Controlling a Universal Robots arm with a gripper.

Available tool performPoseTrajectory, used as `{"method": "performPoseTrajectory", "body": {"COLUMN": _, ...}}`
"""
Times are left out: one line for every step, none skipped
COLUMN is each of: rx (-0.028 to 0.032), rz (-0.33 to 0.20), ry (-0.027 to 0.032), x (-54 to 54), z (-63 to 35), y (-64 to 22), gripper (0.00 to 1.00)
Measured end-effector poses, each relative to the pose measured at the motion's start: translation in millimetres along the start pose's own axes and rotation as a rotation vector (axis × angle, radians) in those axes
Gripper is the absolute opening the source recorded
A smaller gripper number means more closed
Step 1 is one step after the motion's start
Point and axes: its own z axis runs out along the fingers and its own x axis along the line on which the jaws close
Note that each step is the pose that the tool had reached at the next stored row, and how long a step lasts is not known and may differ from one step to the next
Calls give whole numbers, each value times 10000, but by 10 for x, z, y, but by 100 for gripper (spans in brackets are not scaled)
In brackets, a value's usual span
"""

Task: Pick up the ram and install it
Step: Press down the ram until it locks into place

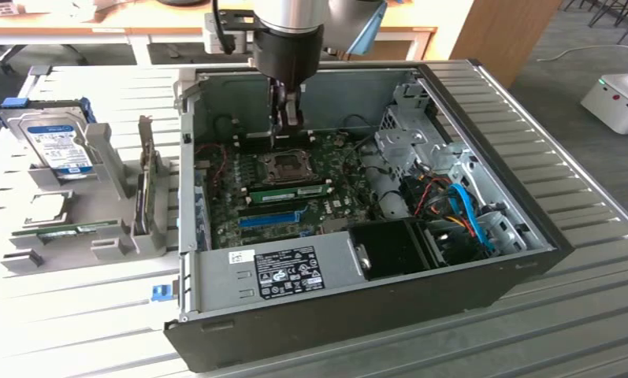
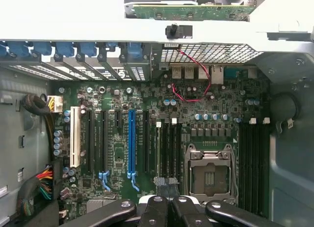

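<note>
closed claw point(image 1: 288, 122) above motherboard point(image 1: 292, 189)

the exterior view looks down at an angle from some way off, taking in the whole open computer case point(image 1: 377, 260) in mid-frame. the wrist view faces straight down, close above the motherboard point(image 2: 162, 138). both share the motherboard point(image 1: 292, 189), its blue slot point(image 1: 269, 217) point(image 2: 131, 141) and processor socket point(image 1: 288, 166) point(image 2: 208, 175).
</note>
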Motion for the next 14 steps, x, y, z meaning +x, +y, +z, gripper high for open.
{"method": "performPoseTrajectory", "body": {"rx": 0, "rz": 1, "ry": 1, "x": 0, "z": -1, "y": -8, "gripper": 11}}
{"method": "performPoseTrajectory", "body": {"rx": 0, "rz": 3, "ry": 0, "x": -1, "z": 0, "y": -19, "gripper": 11}}
{"method": "performPoseTrajectory", "body": {"rx": 1, "rz": 3, "ry": -1, "x": -1, "z": 0, "y": -31, "gripper": 11}}
{"method": "performPoseTrajectory", "body": {"rx": 0, "rz": 3, "ry": -2, "x": -1, "z": 0, "y": -44, "gripper": 11}}
{"method": "performPoseTrajectory", "body": {"rx": 0, "rz": 3, "ry": -2, "x": -1, "z": 0, "y": -55, "gripper": 11}}
{"method": "performPoseTrajectory", "body": {"rx": -1, "rz": 3, "ry": -1, "x": -1, "z": -1, "y": -65, "gripper": 11}}
{"method": "performPoseTrajectory", "body": {"rx": 0, "rz": 3, "ry": -2, "x": -1, "z": -1, "y": -75, "gripper": 11}}
{"method": "performPoseTrajectory", "body": {"rx": -1, "rz": 3, "ry": -2, "x": -2, "z": -1, "y": -84, "gripper": 11}}
{"method": "performPoseTrajectory", "body": {"rx": -1, "rz": 3, "ry": -2, "x": -2, "z": -1, "y": -92, "gripper": 11}}
{"method": "performPoseTrajectory", "body": {"rx": -2, "rz": 3, "ry": -2, "x": -2, "z": -1, "y": -102, "gripper": 11}}
{"method": "performPoseTrajectory", "body": {"rx": -3, "rz": 2, "ry": -2, "x": -2, "z": -1, "y": -111, "gripper": 11}}
{"method": "performPoseTrajectory", "body": {"rx": -5, "rz": 3, "ry": -1, "x": -2, "z": -2, "y": -120, "gripper": 11}}
{"method": "performPoseTrajectory", "body": {"rx": -6, "rz": 2, "ry": -2, "x": -2, "z": -2, "y": -129, "gripper": 11}}
{"method": "performPoseTrajectory", "body": {"rx": -9, "rz": 2, "ry": -2, "x": -2, "z": -2, "y": -138, "gripper": 11}}
